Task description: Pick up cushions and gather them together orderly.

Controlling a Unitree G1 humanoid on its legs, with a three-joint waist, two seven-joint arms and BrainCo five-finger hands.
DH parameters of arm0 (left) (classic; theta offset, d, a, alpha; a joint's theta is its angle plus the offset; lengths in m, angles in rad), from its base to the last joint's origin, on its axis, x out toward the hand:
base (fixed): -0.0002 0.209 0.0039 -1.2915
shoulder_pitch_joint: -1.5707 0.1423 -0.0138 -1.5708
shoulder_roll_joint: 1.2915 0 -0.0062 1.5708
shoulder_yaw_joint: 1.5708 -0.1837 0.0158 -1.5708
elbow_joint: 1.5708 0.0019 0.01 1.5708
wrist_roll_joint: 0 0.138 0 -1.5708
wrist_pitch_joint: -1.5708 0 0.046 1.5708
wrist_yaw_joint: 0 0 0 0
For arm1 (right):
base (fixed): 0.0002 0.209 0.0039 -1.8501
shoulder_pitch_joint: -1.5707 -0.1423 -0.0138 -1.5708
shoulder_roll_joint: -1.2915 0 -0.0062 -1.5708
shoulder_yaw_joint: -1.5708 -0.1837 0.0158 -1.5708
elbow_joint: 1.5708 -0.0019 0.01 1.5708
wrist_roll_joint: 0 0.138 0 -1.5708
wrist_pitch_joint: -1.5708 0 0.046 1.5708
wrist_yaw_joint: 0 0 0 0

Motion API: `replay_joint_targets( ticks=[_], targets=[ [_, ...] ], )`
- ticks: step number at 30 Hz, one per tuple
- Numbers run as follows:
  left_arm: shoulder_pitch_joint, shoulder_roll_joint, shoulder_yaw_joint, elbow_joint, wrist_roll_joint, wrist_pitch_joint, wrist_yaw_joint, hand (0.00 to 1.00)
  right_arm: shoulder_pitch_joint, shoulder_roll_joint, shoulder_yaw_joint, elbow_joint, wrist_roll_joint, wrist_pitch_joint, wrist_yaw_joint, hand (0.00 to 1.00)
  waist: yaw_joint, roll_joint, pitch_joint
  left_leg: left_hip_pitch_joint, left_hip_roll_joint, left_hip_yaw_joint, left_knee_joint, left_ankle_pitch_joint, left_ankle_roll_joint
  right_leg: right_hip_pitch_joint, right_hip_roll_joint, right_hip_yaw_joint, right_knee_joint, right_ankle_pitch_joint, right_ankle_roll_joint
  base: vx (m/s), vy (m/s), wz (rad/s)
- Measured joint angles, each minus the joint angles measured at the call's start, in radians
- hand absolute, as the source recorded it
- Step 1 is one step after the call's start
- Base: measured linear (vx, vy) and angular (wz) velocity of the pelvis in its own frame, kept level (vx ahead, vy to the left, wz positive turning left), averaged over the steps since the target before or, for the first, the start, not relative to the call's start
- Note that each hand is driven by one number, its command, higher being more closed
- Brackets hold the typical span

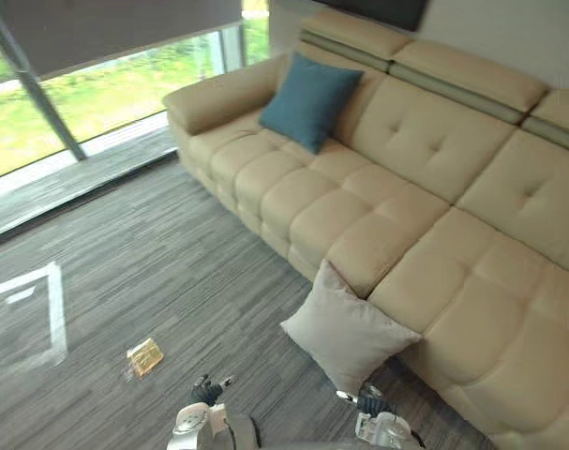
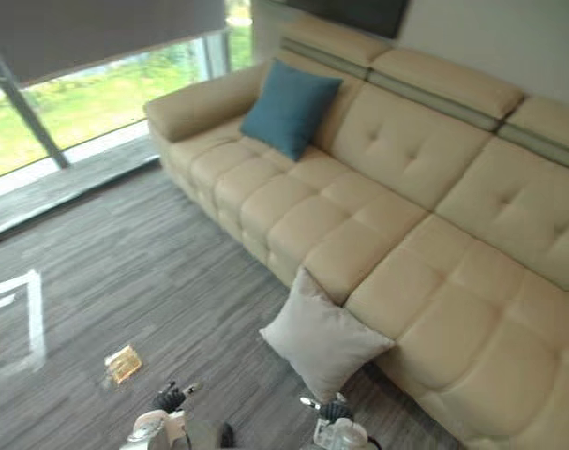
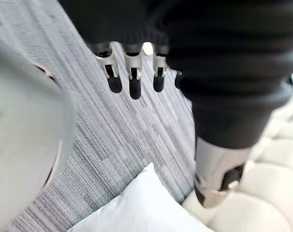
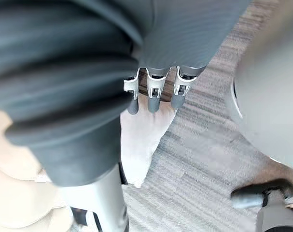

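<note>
A pale grey cushion (image 1: 348, 330) stands on the carpet, leaning against the front of the beige sofa (image 1: 425, 216). A blue cushion (image 1: 310, 100) rests upright against the sofa's backrest near its far left armrest. My left hand (image 1: 207, 389) hangs low over the carpet, left of the pale cushion, fingers (image 3: 132, 79) straight and holding nothing. My right hand (image 1: 368, 401) hangs just in front of the pale cushion's lower corner, fingers (image 4: 153, 96) relaxed and empty, with the pale cushion (image 4: 141, 140) showing past them.
A small yellow packet (image 1: 144, 356) lies on the grey striped carpet to the left. White tape lines (image 1: 52, 314) mark the floor further left. A tall window (image 1: 97, 94) runs along the far side.
</note>
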Motion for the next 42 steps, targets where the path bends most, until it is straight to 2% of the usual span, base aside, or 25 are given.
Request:
replay_joint_targets(
  ticks=[3, 4, 6, 7, 8, 9, 10, 12, 15, 16, 18, 20, 21, 23, 24, 25, 27, 29, 32, 34, 36, 38, 39, 41, 42],
  targets=[
    [0.004, 0.001, -0.007, 0.007, 0.0, 0.002, 0.006, 0.0, -0.008, 0.0, 0.0, 0.0, 0.0, -0.004, 0.003, 0.0, 0.0, 0.003, 0.001, 0.109, 0.002, 0.08, -0.099, -0.001, 0.0, -0.064, -0.057, -0.184, 0.04, -0.034, -0.042, 0.12, 0.114, -0.84],
    [0.004, 0.001, -0.009, 0.012, 0.0, 0.001, 0.006, 0.0, -0.011, 0.0, -0.002, 0.001, -0.001, -0.006, 0.003, 0.0, -0.004, 0.003, 0.002, 0.14, 0.008, 0.125, -0.142, -0.004, -0.01, -0.089, -0.077, -0.298, -0.01, -0.045, -0.052, 0.09, 0.061, -0.82],
    [0.003, 0.009, -0.023, 0.025, 0.0, 0.001, 0.005, 0.0, -0.018, -0.001, -0.004, 0.011, -0.001, -0.013, 0.003, 0.0, -0.01, 0.003, 0.003, 0.163, 0.014, 0.168, -0.171, -0.006, -0.031, -0.096, -0.079, -0.405, -0.121, -0.034, -0.061, 0.09, -0.005, -0.76],
    [-0.001, 0.017, -0.039, 0.039, 0.0, 0.0, 0.004, 0.0, -0.023, -0.001, -0.011, 0.019, -0.001, -0.014, 0.003, 0.0, -0.011, 0.003, 0.003, 0.177, 0.013, 0.192, -0.185, -0.006, -0.049, -0.094, -0.078, -0.472, -0.219, -0.008, -0.082, 0.19, -0.102, -0.79],
    [-0.005, 0.03, -0.059, 0.05, 0.007, 0.0, 0.001, 0.0, -0.022, 0.0, -0.023, 0.026, -0.002, -0.015, 0.003, 0.0, -0.015, -0.01, 0.001, 0.181, -0.004, 0.195, -0.182, -0.007, -0.059, -0.089, -0.068, -0.494, -0.332, 0.075, -0.122, 0.22, -0.14, -0.61],
    [-0.009, 0.032, -0.061, 0.055, 0.01, 0.0, -0.003, 0.0, -0.026, -0.006, -0.029, 0.028, -0.001, -0.015, 0.003, 0.0, -0.02, -0.015, 0.005, 0.183, -0.009, 0.184, -0.181, -0.007, -0.06, -0.078, -0.064, -0.489, -0.349, 0.058, -0.155, 0.21, -0.163, -0.48],
    [-0.019, 0.024, -0.064, 0.062, 0.019, 0.0, -0.008, 0.0, -0.044, -0.025, -0.044, 0.032, -0.001, -0.016, 0.003, 0.0, -0.024, 0.014, 0.028, 0.194, 0.009, 0.158, -0.18, -0.004, -0.075, -0.06, -0.045, -0.494, -0.353, 0.063, -0.161, 0.16, -0.17, -0.3],
    [-0.018, 0.01, -0.064, 0.06, 0.039, 0.0, -0.016, 0.0, -0.046, -0.034, -0.08, 0.035, 0.0, -0.021, 0.003, 0.0, -0.036, 0.03, 0.034, 0.193, 0.024, 0.128, -0.134, 0.001, -0.084, -0.045, -0.03, -0.49, -0.363, 0.03, -0.162, 0.17, -0.174, -0.13],
    [-0.009, 0.003, -0.058, 0.022, 0.041, 0.0, -0.019, 0.0, -0.035, -0.043, -0.11, 0.042, 0.001, -0.021, -0.001, 0.0, -0.035, 0.026, 0.041, 0.079, 0.109, 0.076, 0.206, 0.007, -0.102, 0.035, 0.003, -0.483, -0.403, -0.001, -0.167, 0.15, -0.173, -0.12],
    [0.0, -0.01, -0.053, 0.003, 0.041, -0.002, -0.019, 0.0, -0.028, -0.054, -0.108, 0.044, 0.001, -0.019, -0.002, 0.0, -0.022, 0.041, 0.036, 0.034, 0.143, 0.04, 0.332, -0.009, -0.121, 0.057, 0.029, -0.461, -0.416, -0.01, -0.173, 0.18, -0.074, -0.66],
    [0.007, -0.014, -0.052, -0.011, 0.04, -0.006, -0.019, 0.0, -0.023, -0.061, -0.108, 0.044, 0.002, -0.015, -0.005, 0.0, -0.02, 0.048, 0.035, -0.008, 0.155, 0.007, 0.368, -0.027, -0.127, 0.082, 0.048, -0.43, -0.427, -0.018, -0.175, 0.17, -0.016, -0.7],
    [0.006, -0.014, -0.052, -0.017, 0.038, -0.006, -0.018, 0.0, -0.018, -0.062, -0.109, 0.044, 0.002, -0.014, -0.012, 0.0, -0.019, 0.038, 0.038, -0.043, 0.145, -0.012, 0.284, -0.04, -0.114, 0.093, 0.051, -0.383, -0.429, -0.025, -0.167, 0.16, 0.063, -0.77],
    [0.005, -0.015, -0.051, -0.019, 0.038, -0.007, -0.017, 0.0, -0.017, -0.063, -0.109, 0.044, 0.002, -0.014, -0.014, 0.0, -0.017, 0.036, 0.038, -0.06, 0.112, -0.081, 0.175, -0.039, -0.111, 0.096, 0.05, -0.333, -0.426, -0.03, -0.155, 0.16, 0.129, -0.82],
    [0.005, -0.016, -0.048, -0.018, 0.037, -0.007, -0.015, 0.0, -0.014, -0.064, -0.106, 0.046, 0.002, -0.014, -0.014, 0.0, -0.016, 0.036, 0.038, -0.063, 0.083, -0.159, 0.096, -0.036, -0.109, 0.098, 0.05, -0.3, -0.423, -0.033, -0.142, 0.16, 0.186, -0.75],
    [0.005, -0.018, -0.048, -0.017, 0.037, -0.007, -0.015, 0.0, -0.013, -0.068, -0.094, 0.046, 0.002, -0.014, -0.015, 0.0, -0.015, 0.038, 0.036, -0.061, 0.061, -0.223, 0.027, -0.014, -0.094, 0.091, 0.052, -0.271, -0.408, -0.041, -0.127, 0.17, 0.287, -1.01],
    [0.001, -0.011, -0.046, -0.013, 0.037, -0.008, -0.015, 0.0, -0.013, -0.068, -0.077, 0.057, 0.002, -0.014, -0.017, 0.0, -0.002, 0.035, 0.029, -0.04, 0.046, -0.226, 0.011, 0.021, -0.13, 0.076, 0.053, -0.218, -0.379, -0.052, -0.104, 0.18, 0.268, -0.9],
    [0.0, 0.001, -0.046, 0.001, 0.037, -0.006, -0.014, 0.0, 0.004, -0.062, -0.065, 0.059, 0.0, -0.013, -0.016, 0.0, -0.002, 0.009, 0.001, -0.032, 0.031, -0.166, 0.011, 0.002, -0.105, 0.078, 0.038, -0.169, -0.416, -0.037, -0.077, 0.25, 0.287, -0.7],
    [-0.008, 0.008, -0.047, 0.007, 0.037, -0.006, -0.014, 0.0, 0.004, -0.057, -0.057, 0.068, 0.0, -0.012, -0.016, 0.0, -0.001, -0.008, -0.006, -0.033, 0.014, -0.153, 0.011, 0.001, -0.104, 0.08, 0.023, -0.155, -0.438, -0.022, -0.067, 0.19, 0.211, -0.38],
    [-0.021, 0.01, -0.048, 0.026, 0.037, -0.006, -0.013, 0.0, -0.005, -0.061, -0.056, 0.083, 0.001, -0.013, -0.02, 0.0, -0.001, -0.007, -0.002, -0.031, -0.005, -0.139, 0.013, -0.012, -0.081, 0.076, 0.005, -0.146, -0.441, -0.016, -0.058, 0.08, 0.11, -0.11],
    [-0.037, 0.013, -0.048, 0.024, 0.035, -0.006, -0.007, 0.0, -0.024, -0.064, -0.055, 0.085, 0.002, -0.013, -0.026, 0.0, 0.001, -0.013, 0.024, -0.051, -0.009, -0.14, 0.034, -0.013, -0.079, 0.041, -0.001, -0.147, -0.393, -0.017, -0.057, -0.02, 0.047, 0.03],
    [-0.066, 0.02, -0.057, 0.022, 0.013, -0.005, 0.011, 0.0, -0.053, -0.071, -0.048, 0.084, 0.004, -0.016, -0.033, 0.0, 0.0, -0.007, 0.054, -0.134, -0.001, -0.146, 0.111, -0.029, -0.07, -0.047, -0.002, -0.148, -0.315, -0.022, -0.051, -0.12, 0.009, 0.04],
    [-0.117, 0.016, -0.058, -0.002, -0.009, -0.005, 0.037, 0.0, -0.103, -0.098, -0.051, 0.082, 0.022, -0.018, -0.053, 0.0, 0.002, 0.008, 0.1, -0.312, 0.005, -0.162, 0.257, -0.062, -0.063, -0.206, -0.002, -0.147, -0.195, -0.047, -0.052, -0.17, -0.015, 0.03],
    [-0.126, 0.017, -0.057, -0.007, -0.015, -0.005, 0.041, 0.0, -0.112, -0.104, -0.053, 0.081, 0.028, -0.019, -0.057, 0.0, 0.002, 0.011, 0.109, -0.342, 0.006, -0.167, 0.278, -0.068, -0.063, -0.234, -0.002, -0.146, -0.176, -0.052, -0.051, -0.26, -0.032, 0.06],
    [-0.173, 0.038, -0.046, -0.049, -0.045, -0.005, 0.061, 0.0, -0.153, -0.126, -0.084, 0.071, 0.06, -0.024, -0.07, 0.0, 0.001, 0.009, 0.16, -0.46, 0.018, -0.172, 0.372, -0.099, -0.061, -0.349, 0.0, -0.144, -0.09, -0.082, -0.057, -0.26, -0.031, 0.0],
    [-0.183, 0.044, -0.046, -0.065, -0.05, -0.005, 0.071, 0.0, -0.157, -0.131, -0.089, 0.058, 0.065, -0.024, -0.072, 0.0, 0.002, 0.006, 0.163, -0.495, 0.02, -0.173, 0.397, -0.102, -0.059, -0.38, 0.0, -0.143, -0.068, -0.089, -0.058, -0.28, -0.029, 0.0]
  ],
)
